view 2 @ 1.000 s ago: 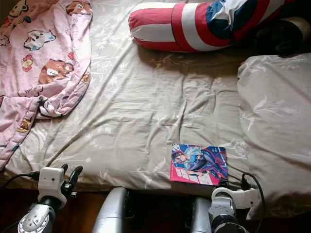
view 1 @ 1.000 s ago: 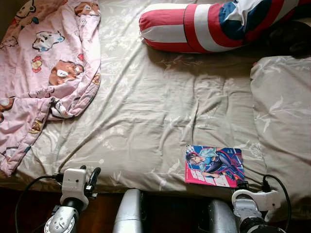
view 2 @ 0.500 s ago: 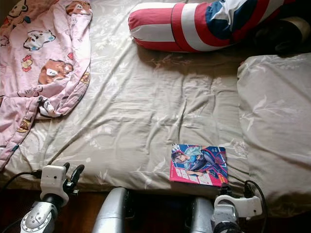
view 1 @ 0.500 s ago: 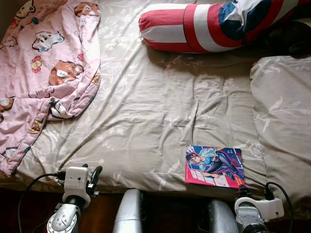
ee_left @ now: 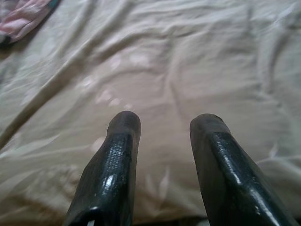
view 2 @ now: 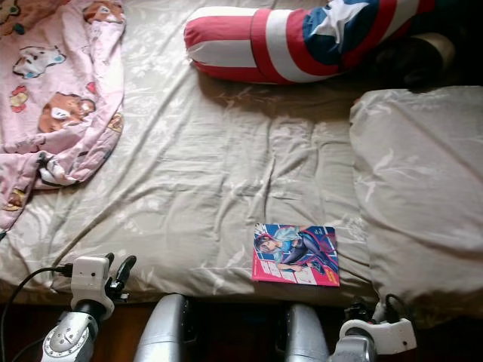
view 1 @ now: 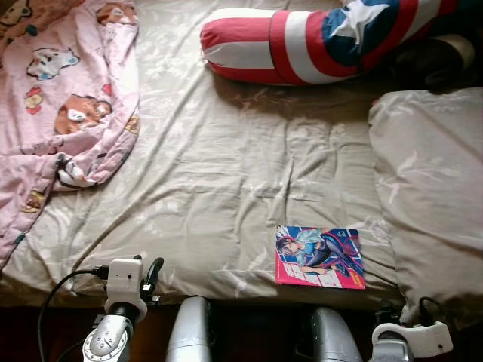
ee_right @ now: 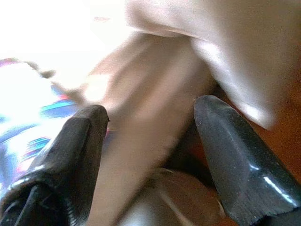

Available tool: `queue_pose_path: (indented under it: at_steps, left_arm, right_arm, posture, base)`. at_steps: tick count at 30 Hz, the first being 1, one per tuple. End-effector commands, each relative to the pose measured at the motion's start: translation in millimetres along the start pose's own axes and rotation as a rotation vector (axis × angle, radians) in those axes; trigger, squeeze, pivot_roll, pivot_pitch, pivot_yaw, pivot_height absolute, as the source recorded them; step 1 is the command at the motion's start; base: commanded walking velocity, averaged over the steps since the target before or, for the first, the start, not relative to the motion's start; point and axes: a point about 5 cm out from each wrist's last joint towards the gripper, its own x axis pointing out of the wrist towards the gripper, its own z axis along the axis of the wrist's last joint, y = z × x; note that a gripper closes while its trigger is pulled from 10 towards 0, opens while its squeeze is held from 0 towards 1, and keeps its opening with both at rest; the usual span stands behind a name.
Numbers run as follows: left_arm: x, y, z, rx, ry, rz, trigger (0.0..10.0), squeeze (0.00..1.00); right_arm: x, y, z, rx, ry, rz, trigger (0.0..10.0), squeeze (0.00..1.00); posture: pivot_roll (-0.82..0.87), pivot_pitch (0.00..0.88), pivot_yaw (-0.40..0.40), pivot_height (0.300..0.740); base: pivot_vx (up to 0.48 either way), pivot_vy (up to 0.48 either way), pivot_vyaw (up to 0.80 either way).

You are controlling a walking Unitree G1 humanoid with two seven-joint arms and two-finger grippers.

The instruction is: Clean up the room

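Note:
A colourful comic book (view 1: 320, 256) lies flat on the beige bed sheet (view 1: 226, 166), close to the bed's front edge. A pink cartoon-print blanket (view 1: 56, 98) is crumpled over the bed's left side. My left gripper (ee_left: 162, 127) hovers open at the front edge, left of the book, with bare sheet between its fingers. My right gripper (ee_right: 150, 117) stands open low at the front right corner, near the book's edge and the pillow, holding nothing. Its wrist (view 1: 411, 339) sits below the mattress edge.
A red, white and blue striped bolster (view 1: 302, 41) lies across the head of the bed. A beige pillow (view 1: 430, 188) covers the right side. A dark object (view 1: 438, 60) rests at the far right corner. Dark wooden floor (view 1: 45, 332) runs along the bed's front.
The camera has shifted, so the whole scene slid left. My right arm has moved further right, away from the book. The left gripper has sunk slightly.

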Motion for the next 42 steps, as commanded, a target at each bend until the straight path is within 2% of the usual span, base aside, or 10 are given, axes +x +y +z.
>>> queue_pose_path:
  at_steps: [1, 2, 4, 9, 14, 20, 26, 31, 37, 42]
  left_arm:
    - [-6.3, 0.7, -11.3, 0.010, 0.040, 0.010, 10.0, 0.00]
    - [-3.1, -3.0, -11.0, 0.000, 0.036, 0.008, 10.0, 0.00]
    - [0.8, -6.1, -11.0, -0.008, 0.032, 0.006, 10.0, 0.00]
    - [9.3, -10.0, -11.4, -0.041, 0.027, 0.027, 10.0, 0.00]
    - [12.7, -9.8, -19.6, -0.099, 0.065, 0.069, 10.0, 0.00]
    - [8.4, -7.1, -40.8, -0.124, 0.169, 0.091, 10.0, 0.00]
    - [2.0, -4.4, -57.7, -0.127, 0.259, 0.100, 10.0, 0.00]
    - [-5.0, -6.4, -72.5, -0.135, 0.359, 0.088, 10.0, 0.00]
    - [-12.9, -9.1, -86.4, -0.129, 0.461, 0.076, 10.0, 0.00]
    - [-24.2, -13.1, -99.7, -0.130, 0.556, 0.073, 10.0, 0.00]
  right_arm:
    - [-1.0, 2.6, -0.5, -0.065, 0.000, 0.045, 10.0, 0.00]
    - [0.1, 21.6, 0.6, -0.221, -0.007, 0.185, 10.0, 0.00]
    - [-0.2, 40.4, 4.4, -0.340, -0.036, 0.321, 10.0, 0.00]
    - [2.4, 66.3, 18.8, -0.475, -0.097, 0.464, 10.0, 0.00]
    - [5.4, 74.1, 16.3, -0.603, -0.065, 0.490, 10.0, 0.00]
    - [6.2, 58.5, 7.9, -0.602, 0.000, 0.406, 10.0, 0.00]
    - [0.6, 27.5, -10.4, -0.640, 0.130, 0.294, 10.0, 0.00]
    - [-6.5, -0.8, -22.3, -0.512, 0.237, 0.158, 10.0, 0.00]
    - [-14.2, -28.5, -23.1, -0.644, 0.315, 0.104, 10.0, 0.00]
    - [-18.3, -37.3, -26.5, -0.656, 0.343, 0.061, 10.0, 0.00]
  posture:
    - [0.11, 0.286, 0.018, 0.651]
    - [0.10, 0.275, 0.011, 0.651]
    - [0.09, 0.258, 0.001, 0.651]
    - [0.07, 0.225, -0.023, 0.651]
    - [0.07, 0.193, -0.035, 0.651]
    - [0.07, 0.171, -0.039, 0.661]
    - [0.07, 0.158, -0.025, 0.696]
    - [0.08, 0.141, -0.018, 0.725]
    - [0.06, 0.118, -0.013, 0.740]
    - [0.06, 0.105, -0.014, 0.740]
  base:
    - [0.000, 0.000, 0.00]
    - [0.000, 0.000, 0.00]
    - [0.000, 0.000, 0.00]
    - [0.000, 0.000, 0.00]
    - [0.000, 0.000, 0.00]
    - [0.000, 0.000, 0.00]
    - [0.000, 0.000, 0.00]
    - [0.000, 0.000, 0.00]
    - [0.000, 0.000, 0.00]
    - [0.000, 0.000, 0.00]
